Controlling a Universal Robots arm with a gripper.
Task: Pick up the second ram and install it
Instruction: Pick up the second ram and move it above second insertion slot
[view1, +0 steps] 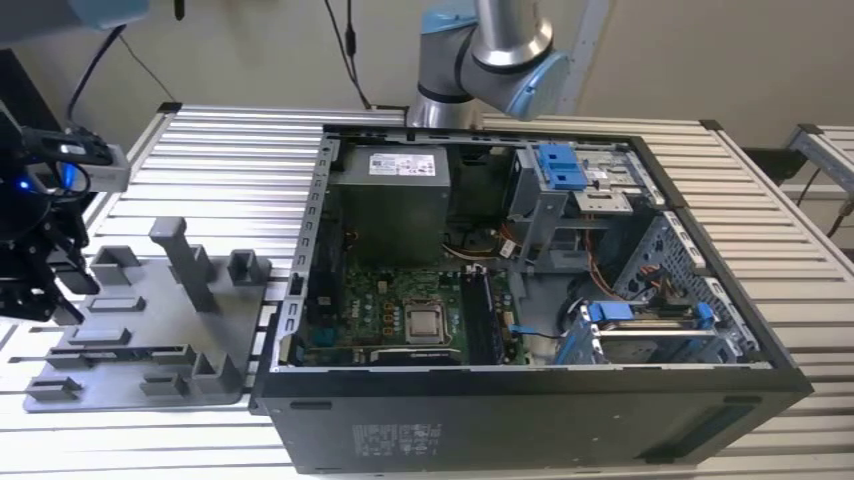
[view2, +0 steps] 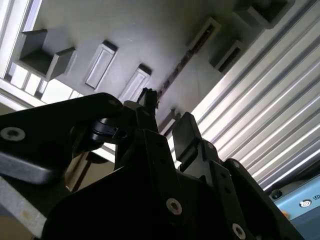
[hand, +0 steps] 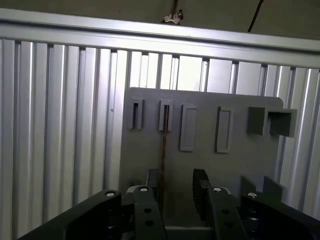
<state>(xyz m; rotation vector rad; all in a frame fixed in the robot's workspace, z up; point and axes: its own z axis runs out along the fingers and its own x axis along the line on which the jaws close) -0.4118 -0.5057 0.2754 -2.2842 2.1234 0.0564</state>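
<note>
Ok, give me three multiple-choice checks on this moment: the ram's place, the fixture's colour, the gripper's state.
1. The second ram is: A in a fixture plate slot; B in the motherboard; C flat on the table.
2. The fixture plate is: A blue; B grey; C red.
3. The gripper is: A open; B shut on the ram; C shut empty.
Answers: 1 A, it stands on edge in the plate; 2 B, plain grey; 3 A, its fingers sit apart, flanking the ram.

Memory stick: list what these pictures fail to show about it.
First wrist view: the memory stick is edge-on, so its chips are unseen; the hand hides its near end.
Second wrist view: the hand blocks the other end.
Exterior view: the stick in the grey plate slots is too small to tell its chips apart.
</note>
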